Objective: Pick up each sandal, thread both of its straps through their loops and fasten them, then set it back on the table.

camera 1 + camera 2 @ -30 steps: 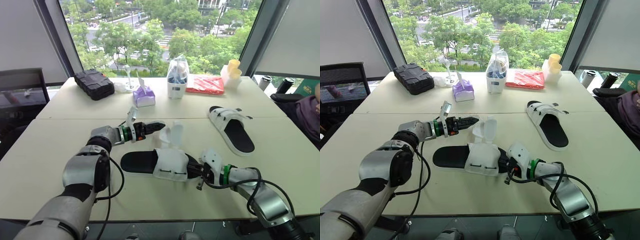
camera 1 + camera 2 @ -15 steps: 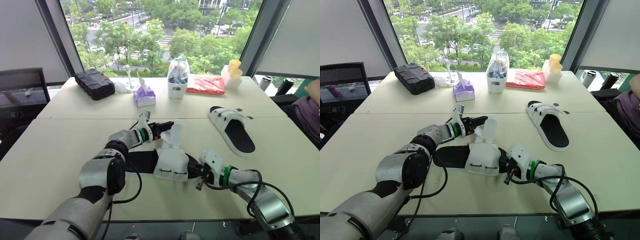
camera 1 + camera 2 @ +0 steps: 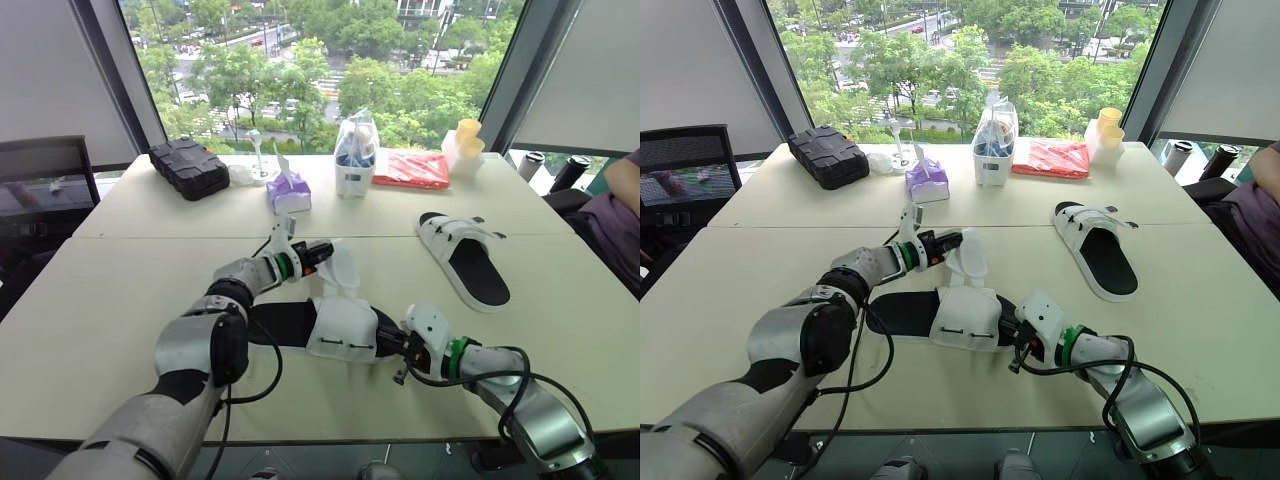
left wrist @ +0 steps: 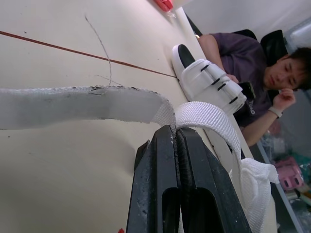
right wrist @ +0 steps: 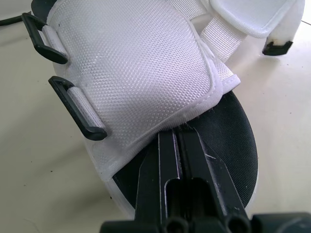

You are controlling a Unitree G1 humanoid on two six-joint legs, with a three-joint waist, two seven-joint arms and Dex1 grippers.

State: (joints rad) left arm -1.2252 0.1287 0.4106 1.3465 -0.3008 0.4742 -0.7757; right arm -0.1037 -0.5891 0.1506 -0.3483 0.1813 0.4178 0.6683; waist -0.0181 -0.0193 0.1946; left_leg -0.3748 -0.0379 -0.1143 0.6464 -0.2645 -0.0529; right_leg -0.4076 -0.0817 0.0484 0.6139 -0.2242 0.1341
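Left gripper (image 4: 175,130) has its two black fingers pressed together on a white strap (image 4: 204,114) of the near sandal (image 3: 320,325), pinching it where the webbing folds over. From the head views that strap (image 3: 342,268) stands up off the sandal's far side, with the gripper (image 3: 325,250) reaching in from the robot's left.

Right gripper (image 5: 177,133) is closed just as tightly on the edge of the same sandal's white mesh upper, at the toe end where the black footbed (image 5: 233,141) shows beneath it. Its wrist camera gives what the head views cannot: two black loops (image 5: 77,109) along one edge of the upper, both with no strap through them, and a second white flap (image 5: 252,17) lying past the upper.

This sandal lies flat on the table (image 3: 100,300), close to the near edge and between the two arms. The other sandal (image 3: 462,255) rests well apart on the robot's right, its white upper lying across its black footbed.

The left wrist camera looks low across the tabletop, taking in that far sandal (image 4: 206,77) and, behind it, a seated person (image 4: 243,63) in a purple top.

Along the far side of the table sit a black case (image 3: 188,167), a purple tissue box (image 3: 288,192), a clear bag (image 3: 355,155), a red packet (image 3: 411,170) and yellow cups (image 3: 465,140).
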